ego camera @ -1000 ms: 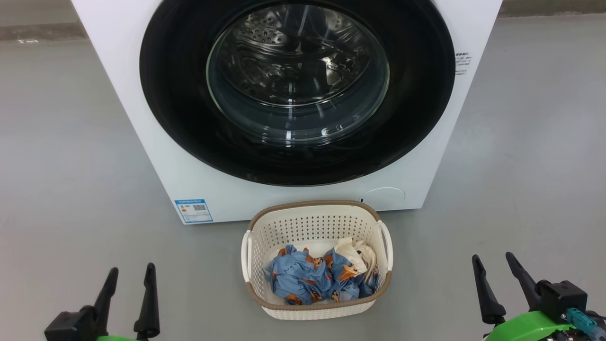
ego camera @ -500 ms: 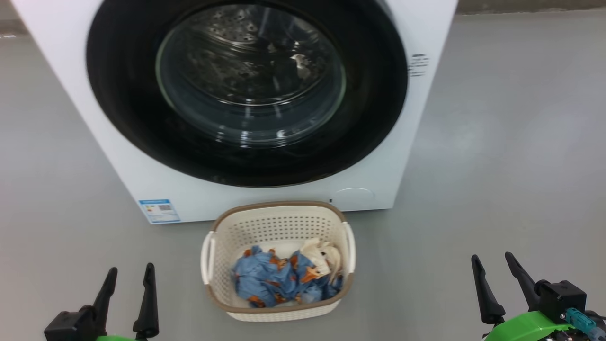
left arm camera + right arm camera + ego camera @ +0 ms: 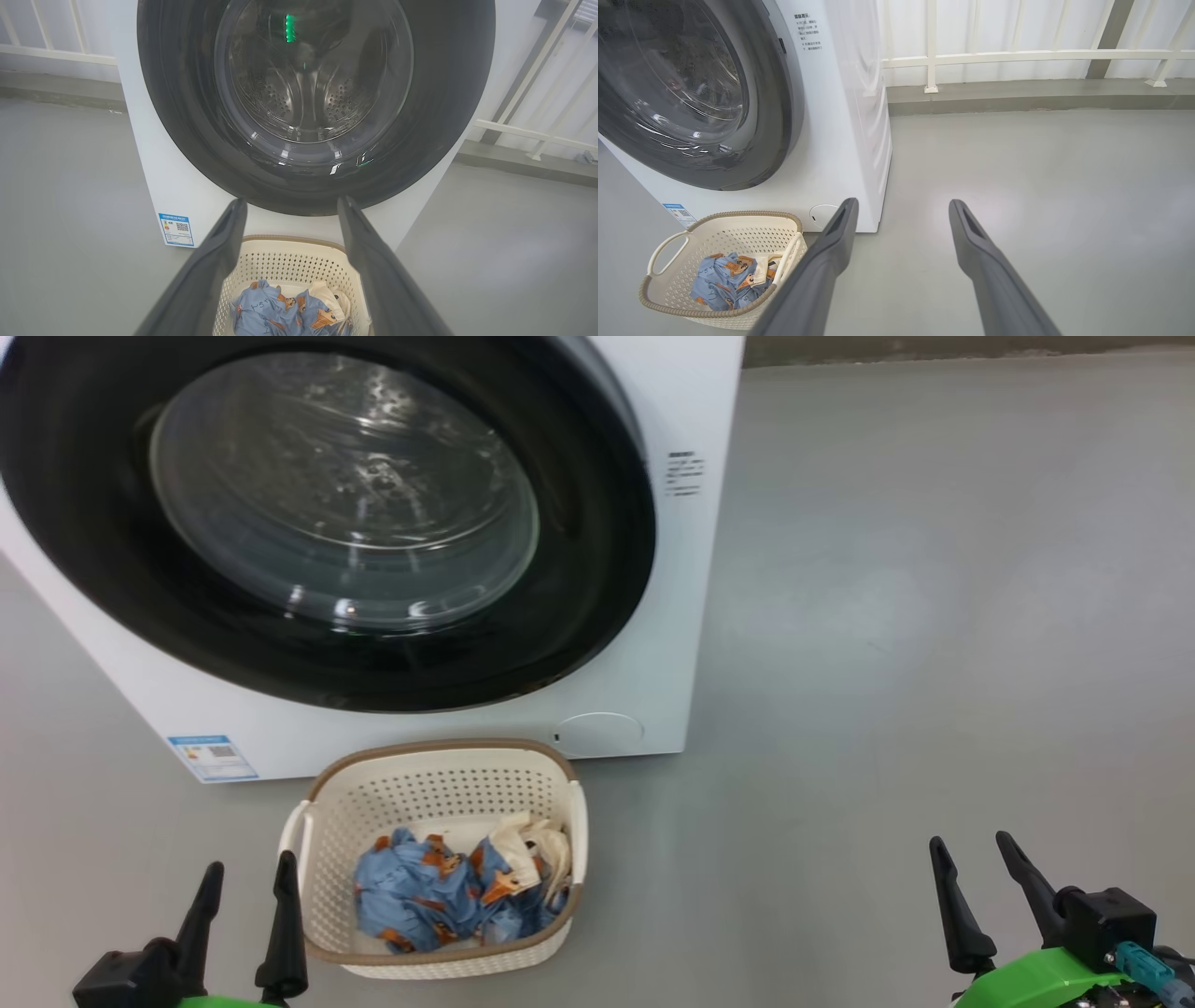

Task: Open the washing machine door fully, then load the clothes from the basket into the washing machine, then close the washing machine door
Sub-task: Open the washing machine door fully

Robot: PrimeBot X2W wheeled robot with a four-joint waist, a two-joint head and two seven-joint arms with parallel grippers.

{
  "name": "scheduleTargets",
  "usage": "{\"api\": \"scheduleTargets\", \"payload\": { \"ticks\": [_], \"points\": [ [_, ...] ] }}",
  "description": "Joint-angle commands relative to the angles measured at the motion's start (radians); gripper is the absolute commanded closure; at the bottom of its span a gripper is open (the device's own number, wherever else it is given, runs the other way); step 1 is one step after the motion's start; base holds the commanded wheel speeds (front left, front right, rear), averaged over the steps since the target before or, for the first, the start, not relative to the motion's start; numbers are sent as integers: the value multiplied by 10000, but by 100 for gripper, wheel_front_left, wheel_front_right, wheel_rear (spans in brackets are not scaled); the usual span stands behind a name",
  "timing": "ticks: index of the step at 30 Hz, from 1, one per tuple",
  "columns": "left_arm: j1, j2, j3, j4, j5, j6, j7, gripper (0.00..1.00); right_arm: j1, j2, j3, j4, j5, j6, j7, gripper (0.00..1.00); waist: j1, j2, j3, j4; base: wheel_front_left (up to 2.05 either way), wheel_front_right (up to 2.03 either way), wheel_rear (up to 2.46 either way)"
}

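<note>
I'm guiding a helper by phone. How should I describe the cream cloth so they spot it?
Find the big white washing machine; on the floor before it stands a perforated basket with a brown rim. Inside, at its right end, lies the cream cloth: the one plain pale piece beside blue garments with orange prints.

Bright even light w/ glare on door glass (image 3: pixel 345 607); fisheye wrist cams

2 long dark tapered fingers (image 3: pixel 283 924) each, black mounts (image 3: pixel 1106 919), green wrists (image 3: pixel 1036 982), possibly a teal connector (image 3: pixel 1139 961).
</note>
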Motion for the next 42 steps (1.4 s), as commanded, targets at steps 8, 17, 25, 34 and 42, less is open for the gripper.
{"api": "scheduleTargets", "payload": {
  "ticks": [8, 17, 25, 34, 42],
  "points": [
    [-341, 175, 332, -256, -1, -16, -65, 0, -363, -49, 252, -262, -96, 16, -128, 0, 0, 0, 19, 6, 47, 47, -93],
    [-340, 148, 277, -272, -24, -16, -65, 0, -387, 19, 268, -264, -158, 16, -128, 0, 0, 0, 39, 36, 0, 0, -1],
    [-350, 92, 291, -299, -51, -16, -65, 0, -601, 211, 567, -18, 66, 16, -128, 88, 0, 0, 142, 104, 0, 0, 0],
    [-563, -90, 265, -350, -81, -16, -65, 0, -2227, 425, 1048, -195, 2173, 16, -128, 100, 0, 0, 406, 295, 0, 0, 0],
    [-947, -240, 43, -363, -187, -16, -65, 0, -4263, 450, 750, -419, 5340, 16, -128, 100, 0, 0, 839, 900, 0, 0, 0]
  ]
}}
